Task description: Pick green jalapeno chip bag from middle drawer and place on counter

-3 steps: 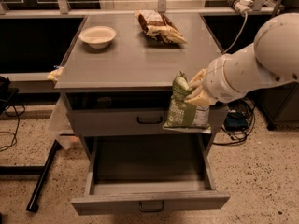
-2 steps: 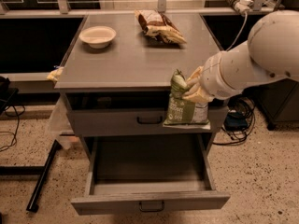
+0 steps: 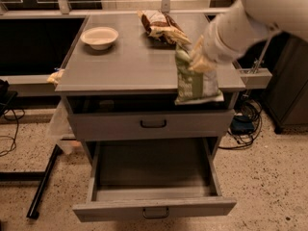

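Right now the pincer [image 3: 198, 57] is hanging over the right front part of the counter [image 3: 125, 64], reaching in from the upper right on the end of a thick white arm [image 3: 250, 18]. Its yellowish fingers [image 3: 202, 64] are pinching the top of the green chip bag [image 3: 195, 85], closed down tight on the crinkled upper edge. The bag is dangling upright below them, its light green and white face turned toward the camera. Its lower part is showing in front of the counter's front edge, and whether it is touching the surface cannot be told.

At the back left of the counter a white bowl [image 3: 99, 36] is sitting on its own, well apart from the bag. At the back, right of the middle, a brown chip bag [image 3: 161, 27] is lying flat, just behind the pincer.

Under the counter a closed drawer [image 3: 110, 125] is showing its dark pull handle. Below that, the open drawer [image 3: 110, 210] is standing pulled far out toward the camera, its flat grey bottom lying bare. Dark cables [image 3: 243, 136] are lying on the speckled floor [image 3: 269, 186] to the right of the cabinet.
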Controlling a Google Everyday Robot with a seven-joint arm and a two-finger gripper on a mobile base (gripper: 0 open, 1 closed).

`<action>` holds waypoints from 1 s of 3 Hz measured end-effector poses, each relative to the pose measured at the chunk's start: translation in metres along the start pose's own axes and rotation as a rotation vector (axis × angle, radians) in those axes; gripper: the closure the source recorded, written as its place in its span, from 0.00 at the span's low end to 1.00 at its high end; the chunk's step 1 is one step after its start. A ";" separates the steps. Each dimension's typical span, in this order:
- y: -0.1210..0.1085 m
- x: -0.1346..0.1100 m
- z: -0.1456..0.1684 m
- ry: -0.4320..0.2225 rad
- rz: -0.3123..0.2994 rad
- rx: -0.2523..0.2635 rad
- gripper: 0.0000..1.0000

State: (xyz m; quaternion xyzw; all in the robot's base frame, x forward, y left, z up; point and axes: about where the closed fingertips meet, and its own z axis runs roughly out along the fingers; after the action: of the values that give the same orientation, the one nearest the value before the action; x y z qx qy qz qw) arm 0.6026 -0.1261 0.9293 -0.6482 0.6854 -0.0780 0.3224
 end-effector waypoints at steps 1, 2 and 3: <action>-0.050 -0.022 0.010 0.018 -0.062 -0.006 1.00; -0.099 -0.032 0.034 -0.046 -0.072 0.025 1.00; -0.126 -0.037 0.017 -0.073 -0.062 0.084 0.82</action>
State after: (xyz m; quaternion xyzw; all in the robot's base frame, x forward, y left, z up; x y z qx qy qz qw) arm 0.7154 -0.1046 0.9944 -0.6576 0.6489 -0.0929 0.3713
